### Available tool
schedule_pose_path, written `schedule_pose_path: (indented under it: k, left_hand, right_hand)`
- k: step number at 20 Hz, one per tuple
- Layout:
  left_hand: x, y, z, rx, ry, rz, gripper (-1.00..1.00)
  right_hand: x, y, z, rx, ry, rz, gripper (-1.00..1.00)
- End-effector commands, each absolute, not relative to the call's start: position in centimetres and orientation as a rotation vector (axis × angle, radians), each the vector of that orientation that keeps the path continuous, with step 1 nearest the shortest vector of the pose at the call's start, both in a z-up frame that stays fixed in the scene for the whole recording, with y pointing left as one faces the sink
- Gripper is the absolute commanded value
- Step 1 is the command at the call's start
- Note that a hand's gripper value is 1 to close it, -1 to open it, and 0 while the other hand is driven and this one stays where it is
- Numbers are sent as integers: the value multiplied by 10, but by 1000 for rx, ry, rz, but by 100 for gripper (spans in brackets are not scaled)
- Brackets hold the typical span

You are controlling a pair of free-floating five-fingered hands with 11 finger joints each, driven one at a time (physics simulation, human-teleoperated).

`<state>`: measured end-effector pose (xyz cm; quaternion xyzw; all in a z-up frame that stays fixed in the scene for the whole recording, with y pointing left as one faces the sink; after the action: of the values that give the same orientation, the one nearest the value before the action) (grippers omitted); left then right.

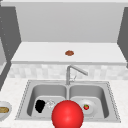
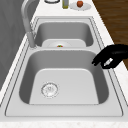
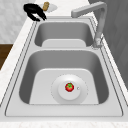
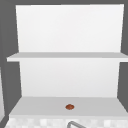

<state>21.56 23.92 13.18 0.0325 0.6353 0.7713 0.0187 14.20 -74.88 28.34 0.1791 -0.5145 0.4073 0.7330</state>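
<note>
Hovering over the front rim of the left basin [image 2: 67,85], the left hand [image 2: 110,58] has its fingers curled downward, thumb near them, nothing between that I can make out; same hand in the front view [image 1: 40,105], just beside the drain [image 1: 50,104]; seen too from the right side [image 3: 35,11], near a bowl [image 3: 48,7] on the counter. Strawberry [image 3: 69,87] sits on a white plate [image 3: 56,93] in the right basin, well apart from the hand. Large red ball [image 1: 67,115] at the sink's front edge, possibly very near the camera. Risk, as I judge it: a low sweep toward the plate could catch the divider or faucet [image 1: 72,72]; curled fingers could knock the berry off.
</note>
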Motion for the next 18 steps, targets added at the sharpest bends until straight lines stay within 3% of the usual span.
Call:
schedule_pose_path:
  k: [1, 18]
  left_hand:
    - [216, 239, 132, 101, 1973, 2395, 0]
    - [216, 239, 132, 101, 1973, 2395, 0]
  right_hand:
    - [141, -750, 283, 318, -1147, 1039, -100]
    - [142, -751, 275, 235, -1091, 1085, -100]
